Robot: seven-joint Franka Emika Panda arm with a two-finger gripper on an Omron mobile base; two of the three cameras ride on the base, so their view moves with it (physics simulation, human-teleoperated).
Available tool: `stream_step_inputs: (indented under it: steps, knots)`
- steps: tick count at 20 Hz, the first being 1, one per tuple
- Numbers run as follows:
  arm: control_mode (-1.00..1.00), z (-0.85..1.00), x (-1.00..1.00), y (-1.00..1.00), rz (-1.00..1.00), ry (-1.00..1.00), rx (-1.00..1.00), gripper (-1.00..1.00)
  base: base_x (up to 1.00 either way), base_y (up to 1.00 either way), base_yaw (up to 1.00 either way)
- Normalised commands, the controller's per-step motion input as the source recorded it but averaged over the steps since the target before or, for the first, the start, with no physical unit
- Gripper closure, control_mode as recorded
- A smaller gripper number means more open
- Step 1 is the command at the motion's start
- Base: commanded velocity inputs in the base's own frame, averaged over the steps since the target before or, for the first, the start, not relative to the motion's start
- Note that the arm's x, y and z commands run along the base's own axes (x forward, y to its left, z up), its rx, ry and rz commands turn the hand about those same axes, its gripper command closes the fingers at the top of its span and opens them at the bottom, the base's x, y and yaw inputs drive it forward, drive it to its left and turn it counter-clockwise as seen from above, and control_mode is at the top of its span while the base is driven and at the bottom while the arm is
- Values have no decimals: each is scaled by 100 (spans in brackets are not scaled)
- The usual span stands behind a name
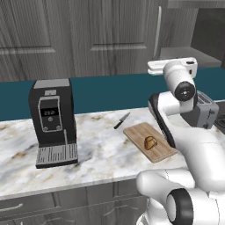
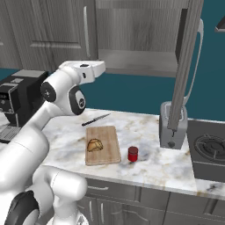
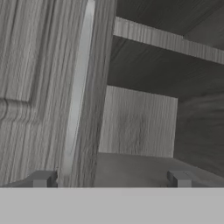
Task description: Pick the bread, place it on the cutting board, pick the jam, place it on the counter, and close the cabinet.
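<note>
- The gripper point(image 3: 110, 178) is spread wide with nothing between its two fingertips point(image 3: 42, 178), which stand far apart at the bottom of the hand view.
- It points into the open cabinet point(image 3: 144, 118), where a bare shelf floor and a higher shelf show; a closed door with a long silver handle point(image 3: 78, 87) lies to the left of the opening in that view.
- In the right base view the hand is raised beside the cabinet's lower edge, well above the counter point(image 2: 145, 167).
- The cabinet's right door point(image 2: 184, 61) stands swung out, edge-on over the toaster point(image 2: 172, 125), its curved silver handle point(image 2: 197, 57) facing right.
- The bread point(image 2: 95, 145) lies on the cutting board point(image 2: 105, 154), towards its near left part; the left base view shows it the same way, on the board.
- The jam point(image 2: 132, 154) stands upright on the counter just right of the cutting board, apart from its edge.
- A knife point(image 2: 96, 119) lies on the counter just behind the board, not touching it.
- A black coffee machine point(image 1: 52, 121) stands well to the left on the counter.
- A stove top point(image 2: 208, 149) sits at the far right, beside the toaster.
</note>
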Motion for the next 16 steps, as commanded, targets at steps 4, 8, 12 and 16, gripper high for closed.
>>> stream_step_inputs:
  steps: [4,8,12,16]
  knots:
    - [-100,40,-41,-12,0,0,0,-100,0,0,0]
    - [-100,40,-56,-14,0,0,0,-100,0,0,0]
    - [-100,37,-58,-15,0,0,0,-100,0,0,0]
    - [-100,36,-55,-15,0,0,1,-100,0,0,0]
